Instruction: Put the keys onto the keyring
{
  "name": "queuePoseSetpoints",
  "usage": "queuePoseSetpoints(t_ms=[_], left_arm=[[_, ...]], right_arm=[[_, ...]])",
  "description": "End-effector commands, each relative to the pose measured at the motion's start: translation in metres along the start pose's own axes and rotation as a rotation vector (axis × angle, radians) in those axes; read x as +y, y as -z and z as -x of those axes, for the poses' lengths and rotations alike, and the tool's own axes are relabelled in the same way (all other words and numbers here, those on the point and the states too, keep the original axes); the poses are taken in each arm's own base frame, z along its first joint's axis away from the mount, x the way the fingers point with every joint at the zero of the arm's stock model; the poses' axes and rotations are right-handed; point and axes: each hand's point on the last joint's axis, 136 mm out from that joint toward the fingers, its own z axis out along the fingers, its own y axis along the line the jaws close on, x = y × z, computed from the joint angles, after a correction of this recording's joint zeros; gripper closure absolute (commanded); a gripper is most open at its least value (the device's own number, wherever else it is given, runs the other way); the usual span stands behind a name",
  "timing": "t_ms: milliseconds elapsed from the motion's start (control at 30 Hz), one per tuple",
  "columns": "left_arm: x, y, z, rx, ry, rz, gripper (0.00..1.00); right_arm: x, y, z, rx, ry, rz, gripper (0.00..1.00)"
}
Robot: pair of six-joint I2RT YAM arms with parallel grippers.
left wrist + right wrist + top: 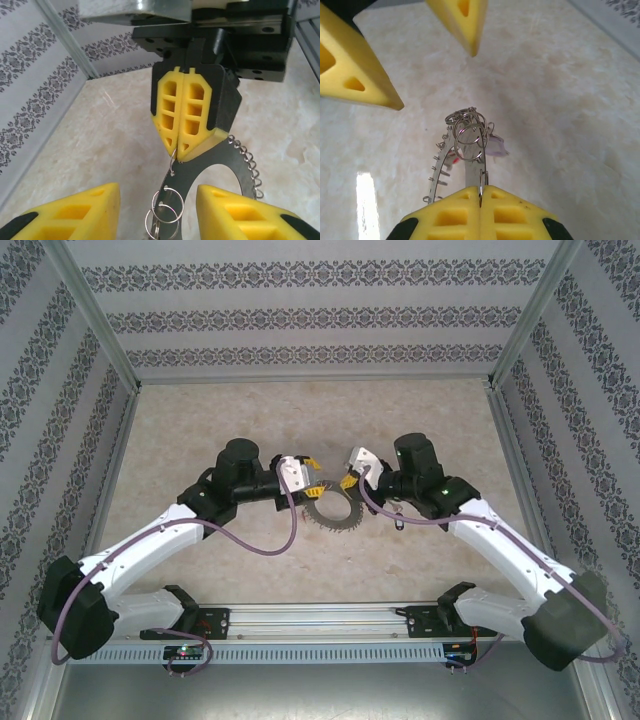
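The keyring (330,530) is a thin silvery band fringed with tiny wire loops (251,167), at the middle of the table (200,430) between the two grippers. From above it reads as a toothed outline. The right wrist camera picks out a cluster of small split rings (467,131) and a red bit (453,160). The left gripper (305,472) reaches in from the left, its fingers spread apart either side of the split rings. The right gripper (350,480), reaching from the right, is clamped on the keyring's rim.

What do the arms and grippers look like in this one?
The left arm and right arm have white link shells, black joints and a purple cable each. The left gripper and right gripper carry yellow wedge-shaped fingers with rectangular cut-outs and black backing.
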Motion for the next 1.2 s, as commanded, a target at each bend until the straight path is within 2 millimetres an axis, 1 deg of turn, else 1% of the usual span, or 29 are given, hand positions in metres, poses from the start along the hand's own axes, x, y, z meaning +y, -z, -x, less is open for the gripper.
queuePoseSetpoints(t_ms=[0, 167, 300, 400, 467, 600, 667, 767, 900, 933, 1000, 1033, 1133, 1167], left_arm=[[0.001, -0.009, -0.01, 0.002, 0.098, -0.008, 0.6], [-0.001, -0.022, -0.009, -0.02, 0.095, -0.064, 0.63], [-0.013, -0.03, -0.011, 0.013, 0.072, -0.18, 0.69], [-0.022, -0.032, -0.013, 0.036, 0.066, -0.254, 0.76], [-0.025, -0.032, -0.016, 0.054, 0.056, -0.269, 0.82], [-0.029, -0.03, -0.018, 0.056, 0.033, -0.287, 0.84], [-0.033, -0.031, -0.02, 0.065, 0.022, -0.308, 0.84], [-0.038, -0.033, -0.025, 0.085, 0.018, -0.336, 0.83], [-0.039, -0.036, -0.027, 0.089, 0.018, -0.348, 0.84], [-0.039, -0.037, -0.028, 0.092, 0.018, -0.35, 0.85], [-0.04, -0.038, -0.027, 0.09, 0.016, -0.356, 0.98], [-0.04, -0.038, -0.028, 0.093, 0.017, -0.36, 1.0], [-0.038, -0.039, -0.032, 0.109, 0.005, -0.349, 1.0], [-0.038, -0.038, -0.033, 0.107, -0.009, -0.345, 1.0]], right_arm=[[-0.002, 0.004, 0.012, -0.067, -0.043, -0.036, 1.0], [0.017, 0.003, 0.016, -0.108, 0.033, 0.041, 1.0], [0.02, 0.002, 0.018, -0.109, 0.072, 0.041, 1.0], [0.021, 0.003, 0.021, -0.11, 0.1, 0.033, 1.0], [0.022, 0.004, 0.022, -0.112, 0.112, 0.032, 1.0], [0.025, 0.003, 0.022, -0.107, 0.126, 0.053, 1.0], [0.026, 0.002, 0.021, -0.102, 0.123, 0.058, 1.0], [0.028, 0.001, 0.025, -0.109, 0.128, 0.067, 1.0], [0.03, -0.001, 0.027, -0.108, 0.136, 0.083, 1.0], [0.03, -0.001, 0.026, -0.106, 0.138, 0.083, 1.0], [0.03, -0.002, 0.026, -0.104, 0.145, 0.082, 1.0], [0.03, -0.002, 0.025, -0.101, 0.144, 0.084, 1.0], [0.035, -0.001, 0.022, -0.086, 0.154, 0.116, 1.0], [0.038, 0.001, 0.02, -0.077, 0.16, 0.139, 0.95]])
